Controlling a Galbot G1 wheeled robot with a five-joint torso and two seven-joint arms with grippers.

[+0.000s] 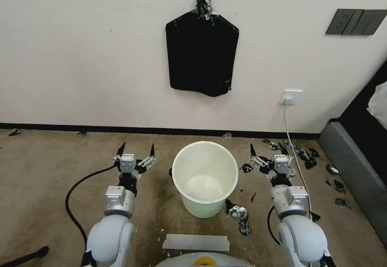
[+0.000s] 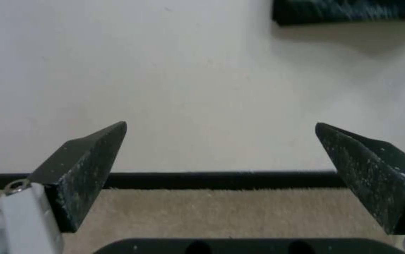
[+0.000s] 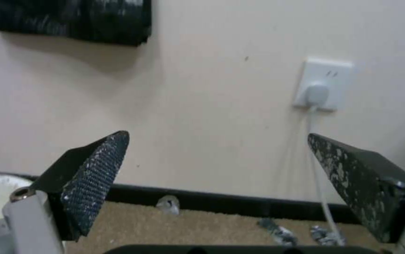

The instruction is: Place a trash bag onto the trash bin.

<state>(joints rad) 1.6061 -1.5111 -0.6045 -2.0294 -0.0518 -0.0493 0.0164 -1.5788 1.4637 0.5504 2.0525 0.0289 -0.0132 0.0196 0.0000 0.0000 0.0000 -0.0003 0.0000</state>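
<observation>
Carpet, tan and worn (image 1: 48, 178), is lying under everything, with a pale rectangular strip (image 1: 196, 242) sitting nearest the robot's base. Just beyond it the round cream-white plastic trash bin (image 1: 204, 160) is standing upright and unlined. The left gripper (image 1: 136, 151) is hovering beside the bin with its dark fingers (image 2: 84, 169) spread wide, holding nothing; the right gripper (image 1: 266, 151) is mirroring it on the bin's other side, equally spread. Small torn black scraps (image 1: 300, 154) are littering the floor to the right, their shapes hard to make out. Farthest off, a flat black bundle with a taped, knotted top (image 1: 201, 53) is hanging on the cream wall (image 1: 80, 49), its upper part cut off in both wrist views. No loose bag is lying on the bin.
</observation>
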